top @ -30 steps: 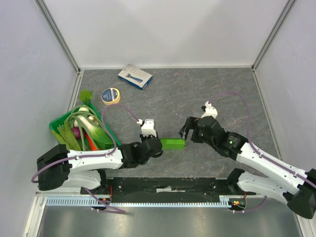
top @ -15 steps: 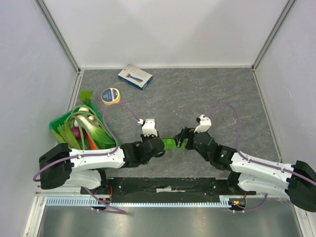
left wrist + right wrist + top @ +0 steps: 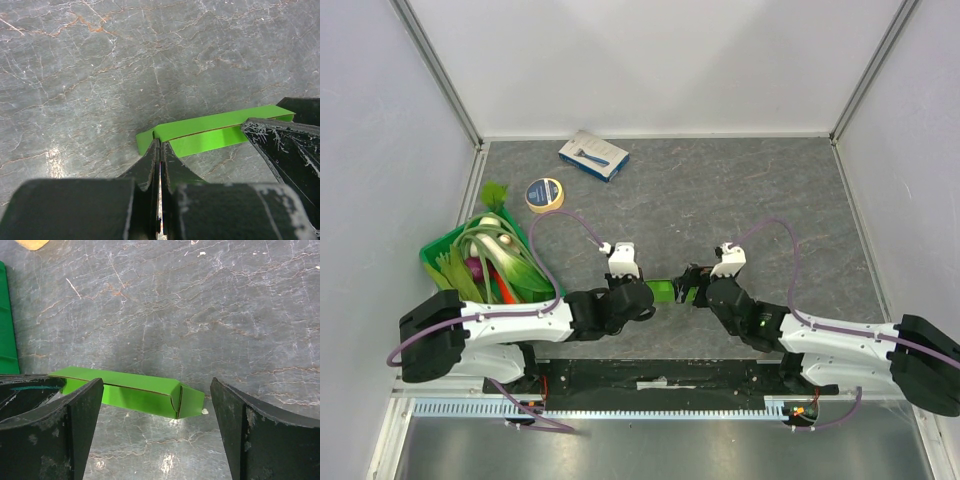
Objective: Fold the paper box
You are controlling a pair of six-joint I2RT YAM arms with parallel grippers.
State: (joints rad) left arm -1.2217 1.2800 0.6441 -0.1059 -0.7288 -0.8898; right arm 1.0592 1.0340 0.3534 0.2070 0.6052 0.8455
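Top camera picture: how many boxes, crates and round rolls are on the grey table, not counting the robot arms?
Card boxes: 2 (bright lime-green paper box, blue-and-white flat carton)
Crates: 1 (dark green plastic crate, with vegetables in it)
Round rolls: 1 (round tan roll with a dark blue middle)
Total: 4

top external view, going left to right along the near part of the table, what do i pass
green crate with vegetables → left gripper, shut on the left end of the paper box → paper box → right gripper, open around the box's right end
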